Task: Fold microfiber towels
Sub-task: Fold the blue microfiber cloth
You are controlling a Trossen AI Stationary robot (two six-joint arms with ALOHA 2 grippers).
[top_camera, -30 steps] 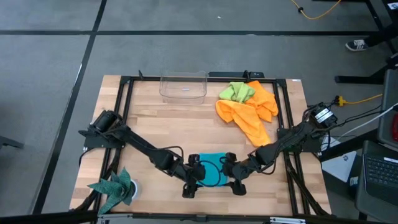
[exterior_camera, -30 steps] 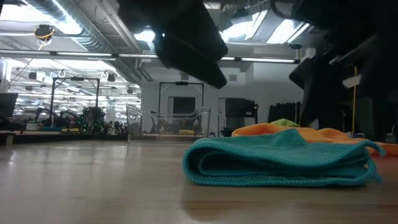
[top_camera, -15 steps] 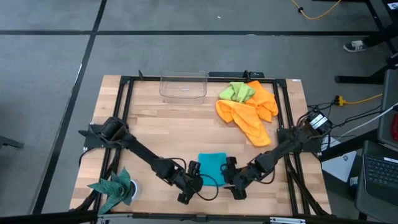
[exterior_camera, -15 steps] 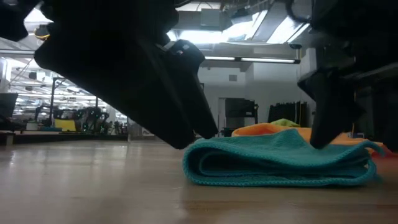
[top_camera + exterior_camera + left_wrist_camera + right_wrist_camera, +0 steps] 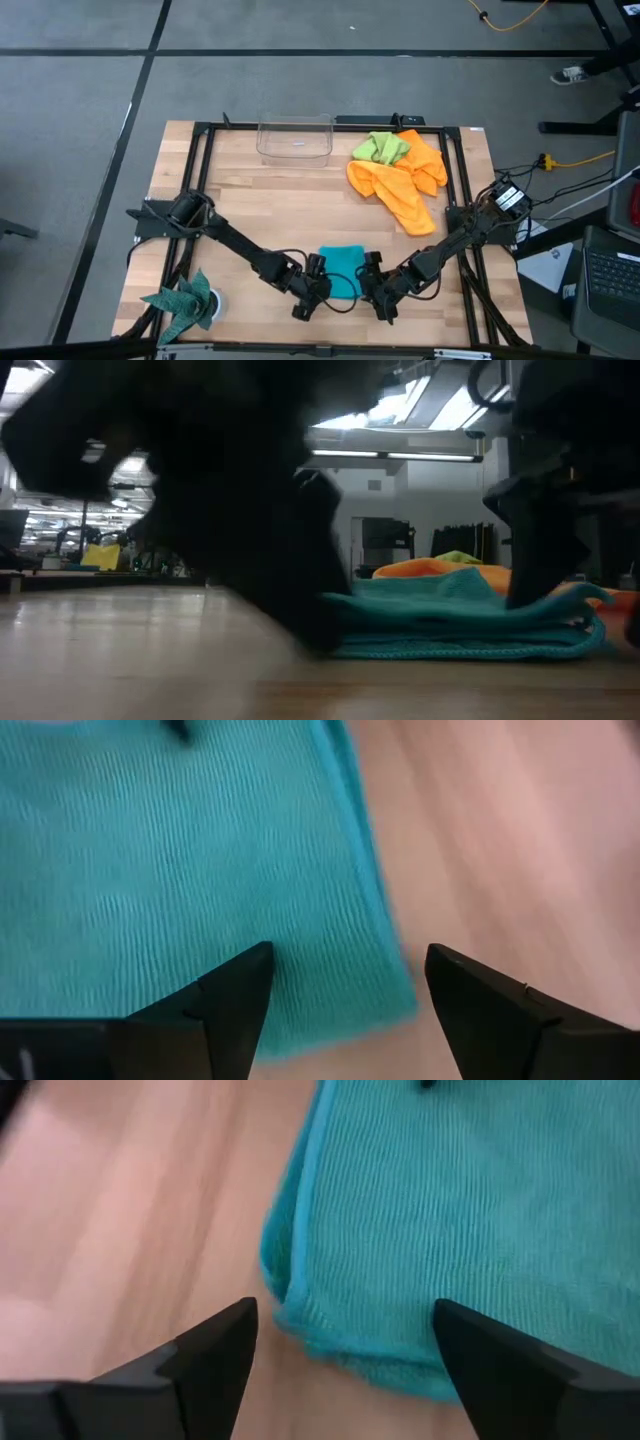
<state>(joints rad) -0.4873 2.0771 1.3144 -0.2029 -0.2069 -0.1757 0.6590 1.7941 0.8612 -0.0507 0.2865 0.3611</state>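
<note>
A turquoise towel (image 5: 342,265), folded into a small flat pad, lies on the wooden table near its front edge. My left gripper (image 5: 316,292) is open and low at the towel's near left corner (image 5: 385,1000), which lies between its fingers in the left wrist view. My right gripper (image 5: 375,292) is open and low at the towel's near right corner (image 5: 290,1305), with its fingers on either side of that corner. In the low view the left gripper (image 5: 300,590) hides the towel's (image 5: 460,622) left end. Whether either gripper touches the cloth does not show.
Two orange towels (image 5: 400,185) lie bunched at the back right with a lime-green one (image 5: 382,147) on their far end. A clear bin (image 5: 295,138) stands at the far edge. A dark teal spiky plant (image 5: 185,300) sits at the near left corner.
Both grippers have come down toward the table and settled at the turquoise towel's two near corners, each rolling a little at the wrist. Their fingers have stayed open. The towel has kept its place and shape.
</note>
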